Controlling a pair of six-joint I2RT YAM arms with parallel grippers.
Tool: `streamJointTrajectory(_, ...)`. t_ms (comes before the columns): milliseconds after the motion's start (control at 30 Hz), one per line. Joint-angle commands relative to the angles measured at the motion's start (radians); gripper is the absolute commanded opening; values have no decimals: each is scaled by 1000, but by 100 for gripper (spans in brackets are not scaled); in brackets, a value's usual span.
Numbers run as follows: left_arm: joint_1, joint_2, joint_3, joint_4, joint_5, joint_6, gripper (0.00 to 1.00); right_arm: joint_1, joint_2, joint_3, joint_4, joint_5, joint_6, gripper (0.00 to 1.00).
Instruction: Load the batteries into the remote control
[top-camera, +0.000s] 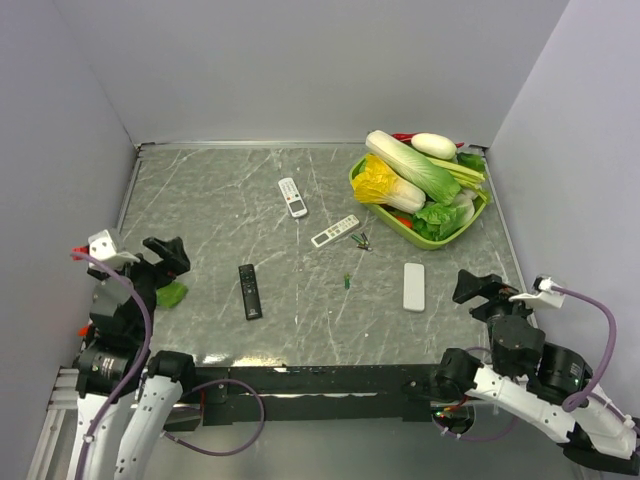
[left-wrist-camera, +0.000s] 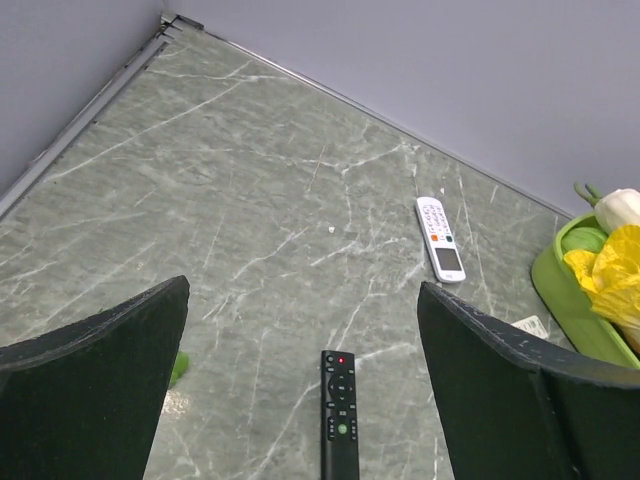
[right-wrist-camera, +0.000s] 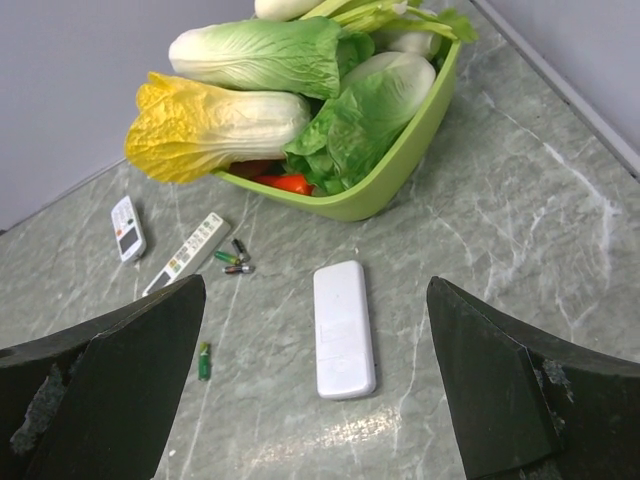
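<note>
Starting at the far left, the left end effector (left-wrist-camera: 302, 295) hangs over the table (left-wrist-camera: 250, 170) with its jaws spread wide and nothing between them. A green scrap (left-wrist-camera: 178, 368) lies by its left finger. A black remote (left-wrist-camera: 339, 415) lies just ahead of it, and a small white remote (left-wrist-camera: 439, 238) is farther ahead and to its right.

The batteries (right-wrist-camera: 232, 261) are a loose cluster ahead and to the left of the right end effector (right-wrist-camera: 315, 290), touching or just beside a slim white remote (right-wrist-camera: 188, 252). A lone green battery (right-wrist-camera: 204, 361) lies nearer, just off its left finger and well apart from the cluster. A plain white remote (right-wrist-camera: 344, 328) lies straight ahead of it, smooth side up. A green basket (right-wrist-camera: 405, 160) of vegetables stands beyond. This end effector is also wide open and empty.

Nothing has been picked up yet, so the step in hand looks like fetching a first cell, and the right arm is the better placed. The lone battery seems the easiest, since no neighbour can get knocked. Narrow the jaws first and come straight down. Close across the cell's thin body, not along it, because a round cell will likely roll if nudged from one side. I cannot tell which remote has an open compartment. The plain one, apparently back up, is my guess, so the left arm may need to steady it.
</note>
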Motion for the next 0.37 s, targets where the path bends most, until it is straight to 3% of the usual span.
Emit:
streamJointTrajectory(0, -8, -39, -47, 64, -46, 30, 100, -2, 67, 31, -51, 23, 25, 100)
streamJointTrajectory(333, -19, -47, -59, 90, -33, 48, 100, 0, 115, 45, -28, -8, -1, 100)
